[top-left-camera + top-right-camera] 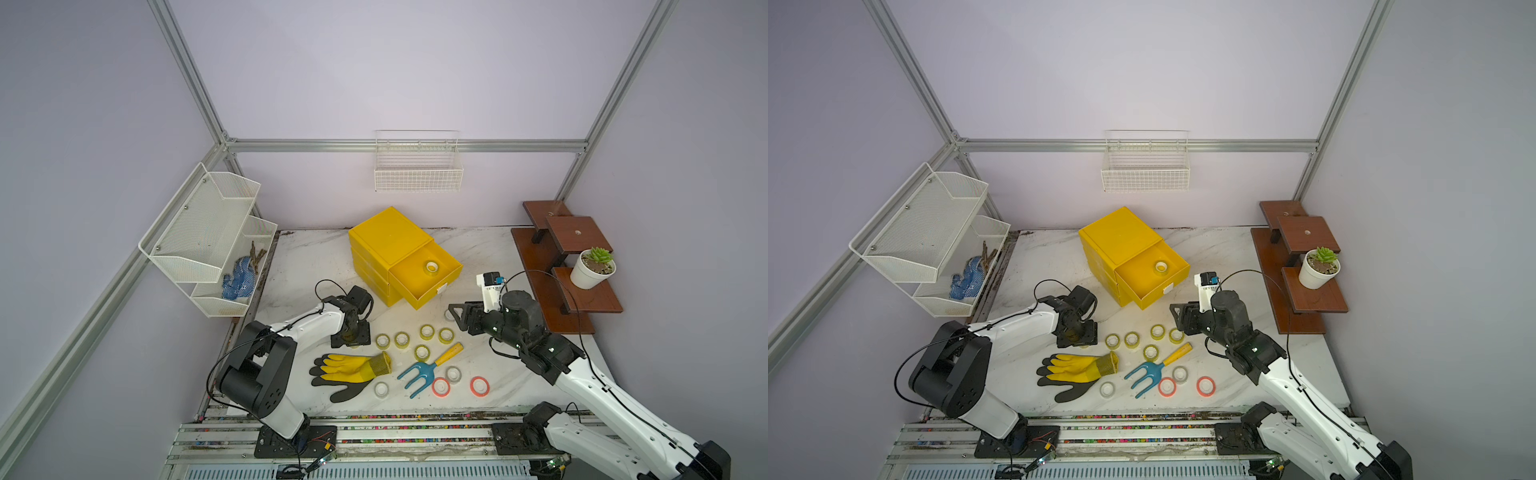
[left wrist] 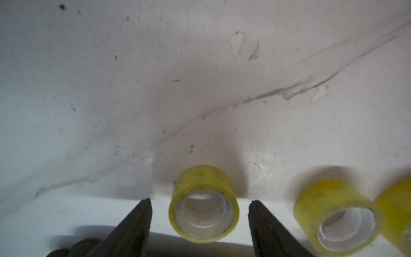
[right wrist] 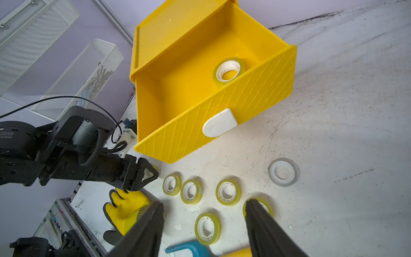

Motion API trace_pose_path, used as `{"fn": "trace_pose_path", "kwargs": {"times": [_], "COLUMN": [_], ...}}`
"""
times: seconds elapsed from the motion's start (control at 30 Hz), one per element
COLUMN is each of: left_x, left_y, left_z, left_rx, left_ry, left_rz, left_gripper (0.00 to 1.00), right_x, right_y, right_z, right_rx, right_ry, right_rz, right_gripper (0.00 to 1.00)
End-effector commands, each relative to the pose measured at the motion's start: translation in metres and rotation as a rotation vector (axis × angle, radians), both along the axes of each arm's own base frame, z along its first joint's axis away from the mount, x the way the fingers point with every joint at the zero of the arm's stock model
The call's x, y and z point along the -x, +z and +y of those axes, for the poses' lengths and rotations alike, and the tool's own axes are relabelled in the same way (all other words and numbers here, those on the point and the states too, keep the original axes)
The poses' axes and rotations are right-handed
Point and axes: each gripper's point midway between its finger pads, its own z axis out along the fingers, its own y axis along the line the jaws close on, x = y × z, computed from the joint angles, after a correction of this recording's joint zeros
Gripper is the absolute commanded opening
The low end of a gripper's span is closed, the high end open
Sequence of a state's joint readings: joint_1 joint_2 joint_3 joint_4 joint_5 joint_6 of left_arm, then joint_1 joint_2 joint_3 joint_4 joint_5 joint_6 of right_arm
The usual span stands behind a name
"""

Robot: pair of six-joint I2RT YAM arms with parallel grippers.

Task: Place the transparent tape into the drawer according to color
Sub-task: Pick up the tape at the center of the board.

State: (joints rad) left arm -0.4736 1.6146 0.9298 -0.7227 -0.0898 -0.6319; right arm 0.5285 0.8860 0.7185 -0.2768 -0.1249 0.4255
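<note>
One roll boxed, another lined up

Low over the white marble-look tabletop (image 2: 155, 89), the left gripper (image 2: 200, 201) spreads its black jaws either side of a small yellow-green see-through tape roll (image 2: 202, 178), apparently not touching it in the dim wrist view. The right gripper (image 3: 204, 202) hovers spread and empty. One matching roll (image 1: 432, 267) lies in the pulled-out top yellow plastic drawer (image 1: 409, 276); a red-orange tape roll (image 1: 440, 387) lies by the blue hand fork (image 1: 419, 372).

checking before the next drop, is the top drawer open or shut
Open: the top drawer is pulled out of the cabinet, its inside showing, with one yellow roll lying flat in it.
</note>
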Motion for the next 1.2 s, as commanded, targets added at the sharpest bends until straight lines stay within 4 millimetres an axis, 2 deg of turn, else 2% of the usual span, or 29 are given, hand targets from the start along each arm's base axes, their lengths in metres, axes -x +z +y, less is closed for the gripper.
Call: {"fn": "trace_pose_path", "kwargs": {"times": [0.0, 0.3, 0.6, 0.77, 0.93, 1.1, 1.17], "left_x": [-0.011, -0.009, -0.010, -0.012, -0.012, -0.011, -0.012], "left_y": [0.004, 0.001, 0.002, 0.005, 0.005, 0.002, 0.003], "left_z": [-0.003, 0.000, 0.007, 0.006, 0.005, 0.007, 0.006], "left_rx": [-0.009, -0.022, -0.048, -0.041, -0.036, -0.040, -0.035], "left_ry": [-0.006, 0.004, 0.029, 0.031, 0.028, 0.034, 0.033], "left_rz": [-0.030, -0.024, -0.033, -0.052, -0.051, -0.042, -0.045], "left_gripper": [0.69, 0.57, 0.62, 0.59, 0.50, 0.56, 0.53], "right_x": [-0.002, 0.000, 0.000, 0.000, 0.000, 0.000, 0.000], "right_y": [0.014, 0.018, 0.018, 0.019, 0.019, 0.018, 0.018], "right_z": [0.000, -0.001, -0.001, 0.000, 0.000, 0.000, 0.000], "right_rx": [-0.014, -0.019, -0.020, -0.033, -0.032, -0.034, -0.032], "right_ry": [-0.003, -0.005, -0.003, -0.003, -0.004, -0.003, -0.004], "right_rz": [-0.045, -0.056, -0.059, -0.060, -0.061, -0.060, -0.060], "right_gripper": [0.63, 0.63, 0.63, 0.63, 0.63, 0.63, 0.63]}}
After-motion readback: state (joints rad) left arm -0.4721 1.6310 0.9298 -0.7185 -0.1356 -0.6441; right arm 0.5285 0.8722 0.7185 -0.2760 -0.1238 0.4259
